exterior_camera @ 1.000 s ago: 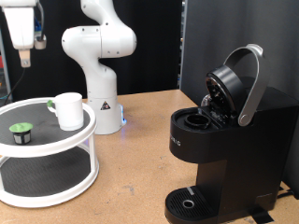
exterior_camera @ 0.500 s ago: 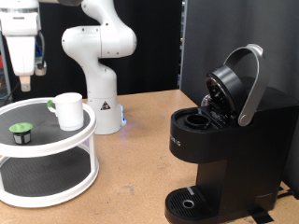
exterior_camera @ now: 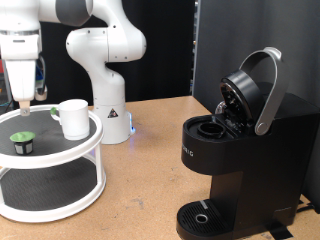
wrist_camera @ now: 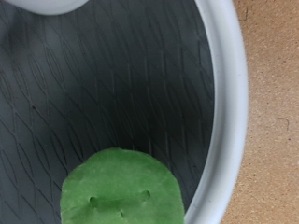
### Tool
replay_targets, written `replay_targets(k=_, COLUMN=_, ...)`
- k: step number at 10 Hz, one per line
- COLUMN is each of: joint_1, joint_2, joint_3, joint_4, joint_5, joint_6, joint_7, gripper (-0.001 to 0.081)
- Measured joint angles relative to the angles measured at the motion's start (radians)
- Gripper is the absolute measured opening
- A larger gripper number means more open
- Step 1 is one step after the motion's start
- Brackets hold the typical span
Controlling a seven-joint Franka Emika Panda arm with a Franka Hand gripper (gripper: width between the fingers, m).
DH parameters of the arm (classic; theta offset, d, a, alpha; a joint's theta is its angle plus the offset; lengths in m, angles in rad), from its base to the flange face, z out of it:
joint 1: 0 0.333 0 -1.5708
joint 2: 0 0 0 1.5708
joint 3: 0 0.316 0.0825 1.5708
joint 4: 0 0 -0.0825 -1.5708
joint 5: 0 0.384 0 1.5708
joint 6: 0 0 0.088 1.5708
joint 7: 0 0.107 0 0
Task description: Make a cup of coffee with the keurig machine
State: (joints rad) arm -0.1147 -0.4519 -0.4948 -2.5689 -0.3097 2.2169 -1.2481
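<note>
Claw (exterior_camera: 22, 100) hangs above green-topped pod (exterior_camera: 21, 141); cannot tell its spread.

You have a white two-tier round rack (exterior_camera: 60, 190) standing on the wooden bench (exterior_camera: 140, 170) at the exterior view's left. On its dark mesh upper shelf sits a small green-topped pod (exterior_camera: 21, 141). A black panel (exterior_camera: 215, 45) stands behind the bench.

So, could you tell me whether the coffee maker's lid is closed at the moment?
No, the keurig machine has its lid raised, leaving the pod chamber open.
</note>
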Motion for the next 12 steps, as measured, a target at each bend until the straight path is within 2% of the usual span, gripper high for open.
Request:
replay_targets(k=4, joint_1=-0.005, joint_2=0.044, joint_3=-0.026, joint_4=-0.057, joint_5=-0.047, joint_6=0.113, joint_7=-0.001, gripper=0.0801)
replay_targets(k=8, joint_1=-0.006, joint_2=0.086, joint_3=-0.059, joint_4=-0.102, joint_5=-0.051, joint_6=0.271, joint_7=-0.001, gripper=0.0801)
replay_targets(k=12, joint_1=-0.006, joint_2=0.121, joint_3=-0.079, joint_4=-0.113, joint_5=-0.043, joint_6=0.316, joint_7=-0.001, gripper=0.0801)
